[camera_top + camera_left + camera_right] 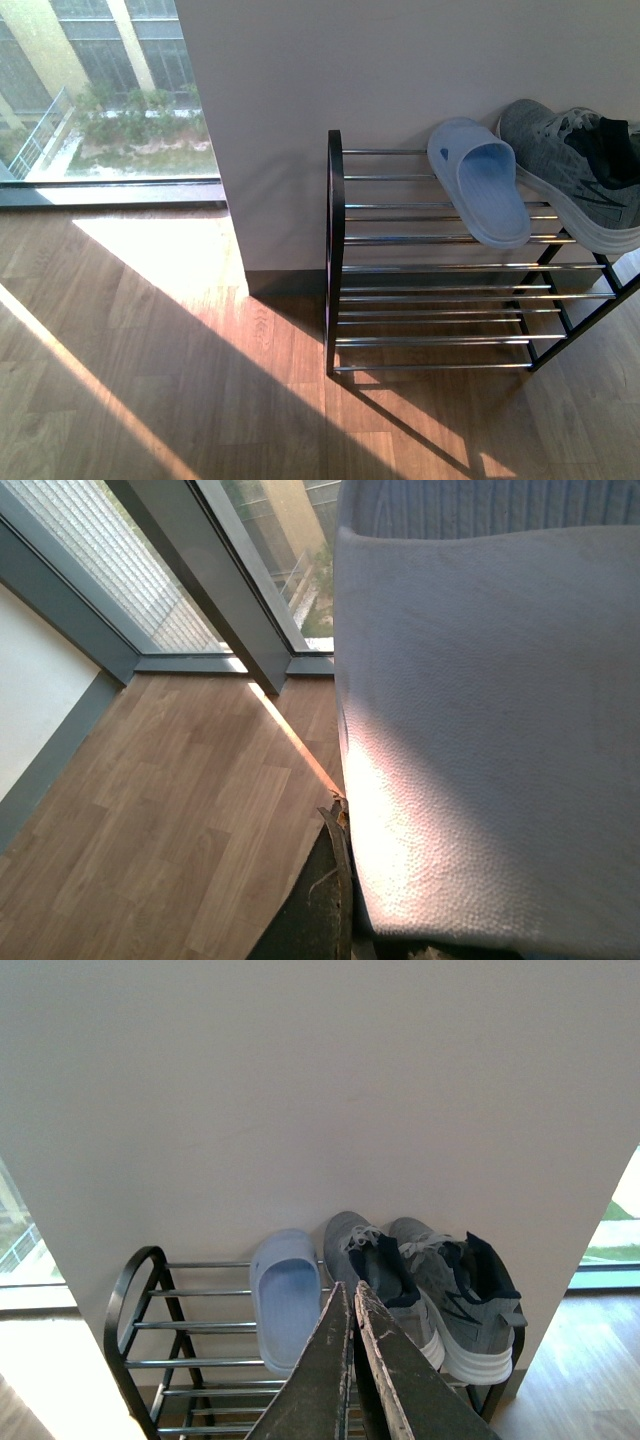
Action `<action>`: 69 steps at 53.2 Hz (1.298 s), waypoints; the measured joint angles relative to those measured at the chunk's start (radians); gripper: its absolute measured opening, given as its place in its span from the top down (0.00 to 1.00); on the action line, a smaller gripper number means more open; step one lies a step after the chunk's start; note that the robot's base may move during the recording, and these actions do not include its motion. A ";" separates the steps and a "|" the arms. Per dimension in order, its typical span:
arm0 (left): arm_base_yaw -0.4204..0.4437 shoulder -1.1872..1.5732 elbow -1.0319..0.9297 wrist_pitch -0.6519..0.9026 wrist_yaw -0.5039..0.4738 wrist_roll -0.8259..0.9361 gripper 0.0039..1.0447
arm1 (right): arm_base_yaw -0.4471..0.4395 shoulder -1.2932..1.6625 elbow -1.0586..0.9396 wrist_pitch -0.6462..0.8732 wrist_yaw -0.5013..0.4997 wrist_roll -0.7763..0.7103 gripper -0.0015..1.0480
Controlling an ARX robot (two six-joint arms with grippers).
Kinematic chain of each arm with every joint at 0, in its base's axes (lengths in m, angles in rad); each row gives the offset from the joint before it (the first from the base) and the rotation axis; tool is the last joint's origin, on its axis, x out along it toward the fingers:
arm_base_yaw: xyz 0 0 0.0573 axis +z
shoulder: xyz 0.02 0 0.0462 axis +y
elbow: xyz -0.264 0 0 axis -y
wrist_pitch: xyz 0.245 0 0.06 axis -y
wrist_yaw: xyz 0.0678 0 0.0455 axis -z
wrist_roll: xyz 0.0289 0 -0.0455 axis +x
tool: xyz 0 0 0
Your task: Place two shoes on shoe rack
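Looking from the right wrist, you see the right gripper (352, 1305) nearest: its jaws are together, tips almost touching, nothing between them. The left gripper shows at the bottom of its own wrist view; a pale textured slide (480, 730) and wooden floor (180, 810) fill the rest, and those jaws are shut on the slide.

Beyond the right jaws stands the shoe rack (130, 1290) against the white wall (320, 1090). On its top tier, in the right wrist view, sit one pale blue slide (285, 1295) and, just beside it, two grey sneakers (430, 1290), side by side, toes toward the wall.

Front view agrees in part: the slide (482, 185) lies across the top chrome bars, a sneaker (575, 170) beside it at the frame edge. Lower tiers carry nothing visible.

Judgement: with shoes resting on the rack and the right jaws empty, placement looks nearly done. A second slide is visible in the left gripper; it remains to be placed.
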 joint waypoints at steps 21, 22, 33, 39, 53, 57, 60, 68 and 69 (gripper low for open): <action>0.000 0.000 0.000 0.000 0.000 0.000 0.99 | 0.000 -0.100 0.000 -0.100 0.000 0.000 0.98; 0.000 0.000 0.000 0.000 0.000 0.000 0.99 | 0.000 -0.103 0.000 -0.104 0.000 0.000 0.98; 0.000 0.000 0.000 0.000 0.000 0.000 0.99 | 0.000 -0.253 0.000 -0.277 0.001 0.000 0.98; 0.000 0.000 0.000 0.000 0.000 0.000 0.99 | 0.002 -0.278 0.000 -0.284 0.001 0.000 0.98; 0.000 0.000 0.000 0.000 0.000 0.000 0.99 | 0.002 -0.281 0.000 -0.287 0.001 0.000 0.84; 0.000 0.000 0.000 0.000 0.000 0.000 0.99 | 0.002 -0.281 0.000 -0.287 0.001 0.000 0.69; 0.000 0.000 0.000 0.000 0.000 0.000 0.99 | 0.002 -0.282 0.000 -0.287 0.001 0.000 0.57; 0.001 -0.001 0.000 0.000 -0.003 0.000 0.99 | 0.002 -0.282 0.000 -0.287 -0.003 0.000 0.27; 0.001 -0.001 0.000 0.000 -0.003 0.000 0.99 | 0.002 -0.282 0.000 -0.287 -0.003 0.000 0.23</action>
